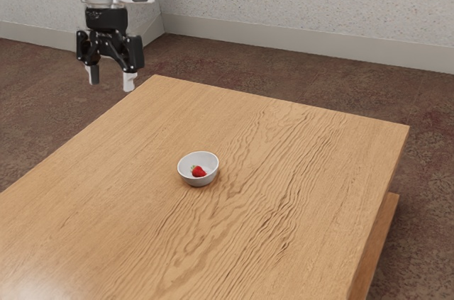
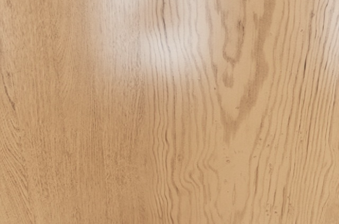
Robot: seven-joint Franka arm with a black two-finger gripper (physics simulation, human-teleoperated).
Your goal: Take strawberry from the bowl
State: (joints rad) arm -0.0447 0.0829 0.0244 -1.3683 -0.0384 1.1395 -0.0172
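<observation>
Right now we judge ourselves to be at the approach, with the grasp ahead of us. Our gripper point(image 1: 111, 83) hangs high, open and empty, well apart from the white bowl point(image 1: 200, 182). That bowl stands upright on the bench point(image 1: 305, 172), and the strawberry point(image 1: 199, 171) lies inside it. Next we need to travel over until we are above the bowl, then line up and descend inside its rim, without knocking the wall, before closing gently around the strawberry and lifting it clear.
</observation>
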